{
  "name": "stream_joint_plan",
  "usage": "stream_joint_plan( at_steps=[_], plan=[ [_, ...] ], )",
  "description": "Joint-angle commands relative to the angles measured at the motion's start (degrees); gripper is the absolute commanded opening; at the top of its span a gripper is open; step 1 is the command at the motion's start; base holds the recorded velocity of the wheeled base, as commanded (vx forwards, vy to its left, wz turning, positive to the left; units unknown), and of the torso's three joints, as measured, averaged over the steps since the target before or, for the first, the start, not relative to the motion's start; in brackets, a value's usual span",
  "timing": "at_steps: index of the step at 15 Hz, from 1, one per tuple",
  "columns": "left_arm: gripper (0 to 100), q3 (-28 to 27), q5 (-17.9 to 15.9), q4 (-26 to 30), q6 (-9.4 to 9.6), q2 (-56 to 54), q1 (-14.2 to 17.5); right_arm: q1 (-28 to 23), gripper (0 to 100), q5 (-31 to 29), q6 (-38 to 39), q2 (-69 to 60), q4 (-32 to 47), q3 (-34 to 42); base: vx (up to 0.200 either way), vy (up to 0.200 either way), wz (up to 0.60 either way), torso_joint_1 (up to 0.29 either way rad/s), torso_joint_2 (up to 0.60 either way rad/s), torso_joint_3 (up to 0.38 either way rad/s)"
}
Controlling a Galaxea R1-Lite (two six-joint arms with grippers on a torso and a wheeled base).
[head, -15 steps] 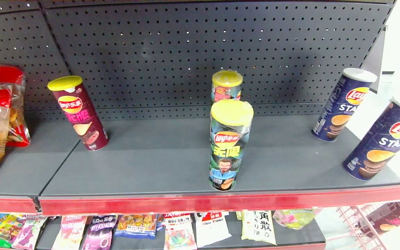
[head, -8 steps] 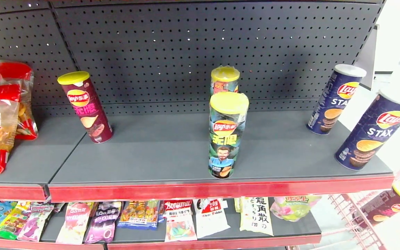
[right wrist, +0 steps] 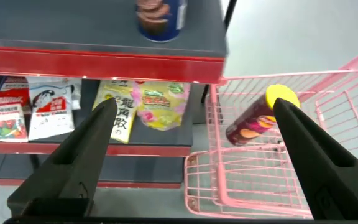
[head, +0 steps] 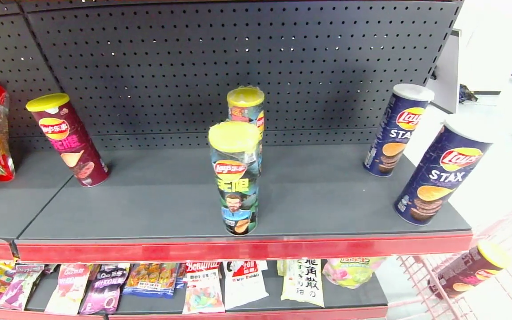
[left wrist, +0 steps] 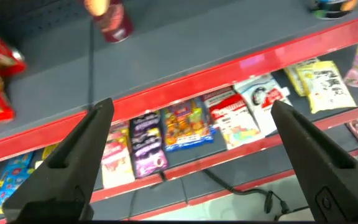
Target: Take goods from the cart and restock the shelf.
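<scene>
Maroon can [head: 467, 269] lies in the pink cart [right wrist: 208, 124], lower right of the head view, off the shelf [head: 149, 200]. Shelf carries five upright cans: maroon left, two green centre, two blue right. Left tool [left wrist: 191, 104] fingers apart, empty; right tool [right wrist: 194, 102] likewise.

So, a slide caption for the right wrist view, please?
Open right tool facing the pink cart with one maroon chip can.

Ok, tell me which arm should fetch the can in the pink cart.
Right. The can sits in the cart on the robot's right, ahead of the open right pincer. The left pincer, also open, faces shelved snack bags.
</scene>
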Motion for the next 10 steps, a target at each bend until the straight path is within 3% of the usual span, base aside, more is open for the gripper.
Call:
stream_joint_plan(
  at_steps=[1, 6, 9, 10],
  plan=[
    [100, 0.27, -0.03, -0.01, 0.58, -0.7, 0.0, 0.03, 100, 0.02, -0.06, 0.12, 0.02, 0.15, 0.0, 0.0, 0.0, 0.0, 0.0, 0.0],
    [100, 0.44, -0.64, -0.01, 1.73, -2.98, -0.27, 0.03, 100, 0.11, -0.24, 0.03, -0.07, 1.12, 0.0, 0.0, 0.0, 0.0, 0.0, 0.0],
    [100, 0.97, -5.21, 1.75, 1.99, -7.9, -0.27, 0.12, 100, 0.11, -0.24, -1.03, -0.07, 1.91, 0.0, 0.0, 0.0, 0.0, 0.0, 0.0],
    [100, 1.23, -5.3, 2.37, 2.17, -8.96, -0.27, 0.12, 100, 0.11, -0.24, -1.55, 0.02, 2.26, 0.0, 0.0, 0.0, 0.0, 0.0, 0.0]
  ],
)
